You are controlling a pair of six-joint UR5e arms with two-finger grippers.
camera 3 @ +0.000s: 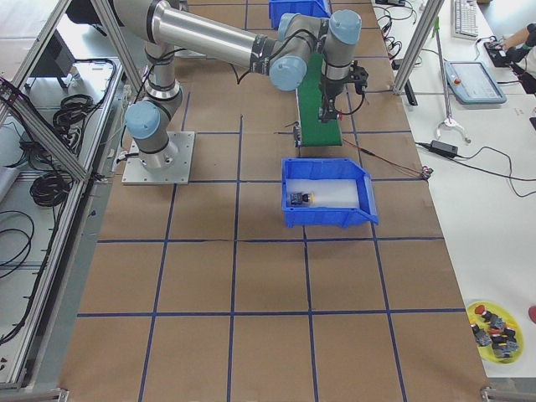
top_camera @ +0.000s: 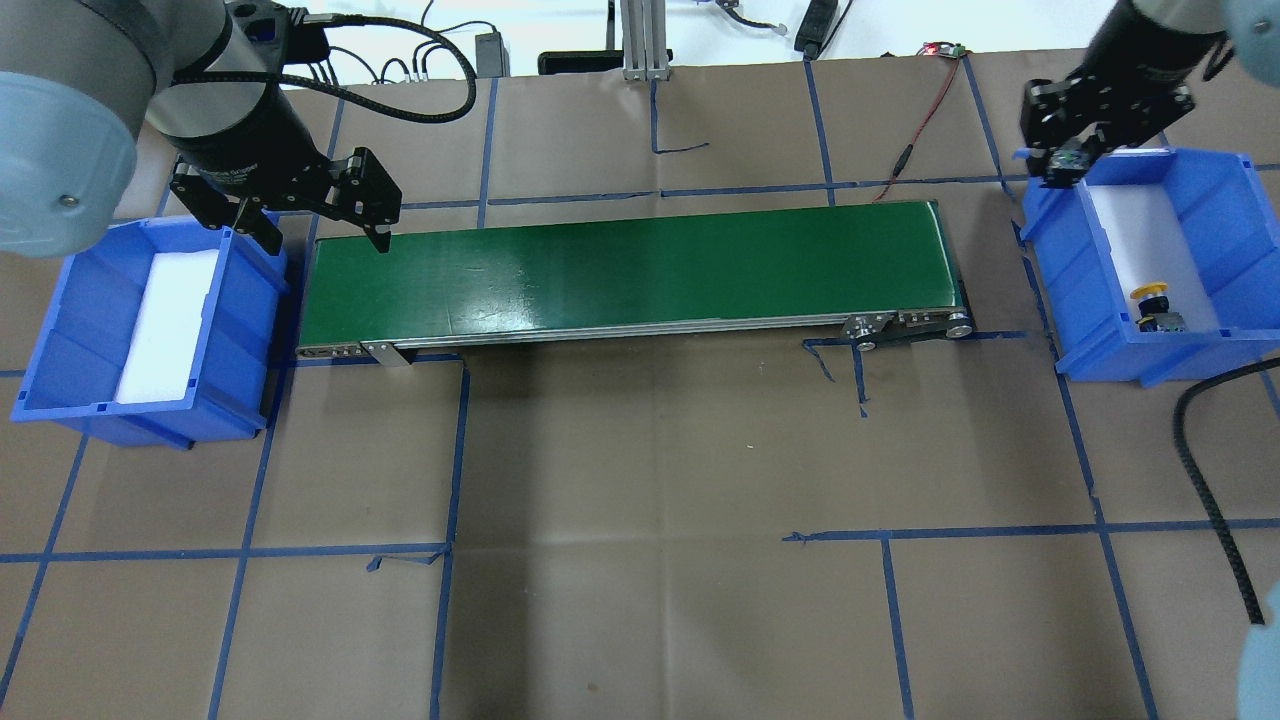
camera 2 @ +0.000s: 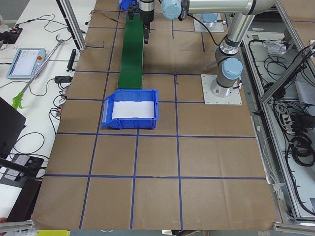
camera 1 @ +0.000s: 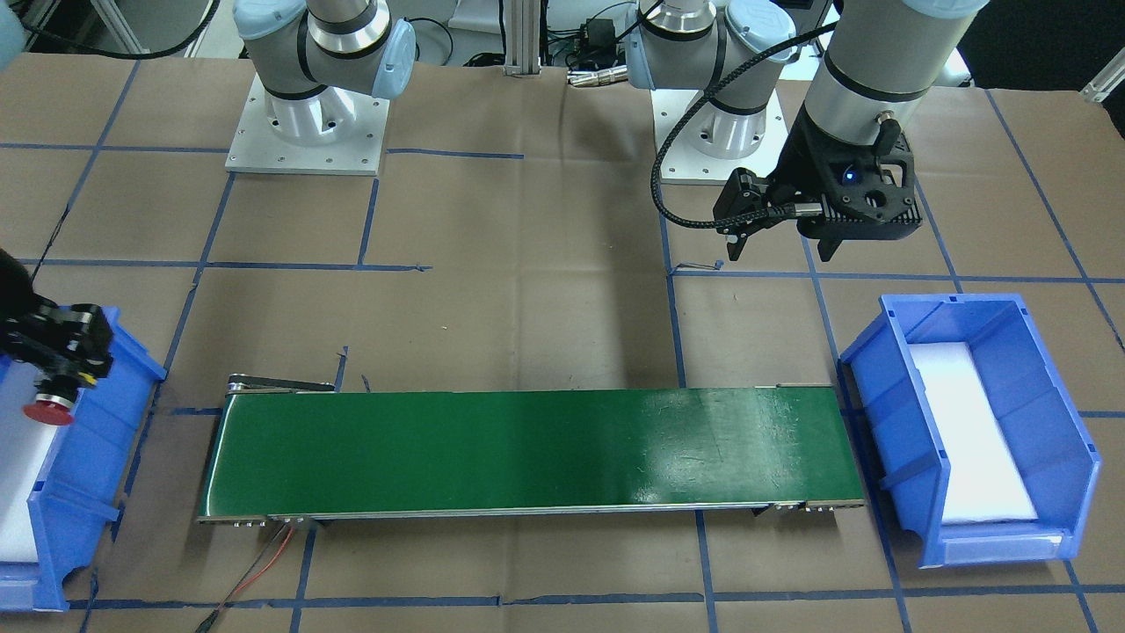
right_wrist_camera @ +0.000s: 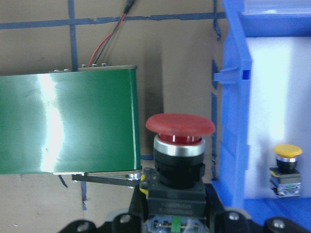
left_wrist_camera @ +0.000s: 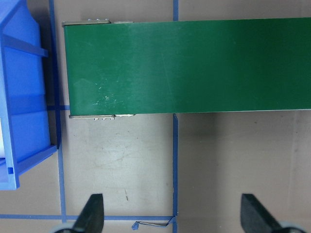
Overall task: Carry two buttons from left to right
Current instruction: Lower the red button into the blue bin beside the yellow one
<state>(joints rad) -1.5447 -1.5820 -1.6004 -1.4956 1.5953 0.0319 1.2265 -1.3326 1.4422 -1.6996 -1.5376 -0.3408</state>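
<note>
At counter's right edge, right tool (top_camera: 1068, 165) is clamped on red button (right_wrist_camera: 180, 131) by its block, cap pointing away from tool. Button hangs at belt-side rim of right bin (top_camera: 1050, 250); hard to tell if already over inside. Yellow button (top_camera: 1150, 293) lies in that bin. Near left edge, left tool (left_wrist_camera: 173, 216) is spread wide, empty, above counter on robot's side of green belt (top_camera: 640, 265). Left bin shows only white liner. Judgement: one delivered, second awaits lowering and release.
</note>
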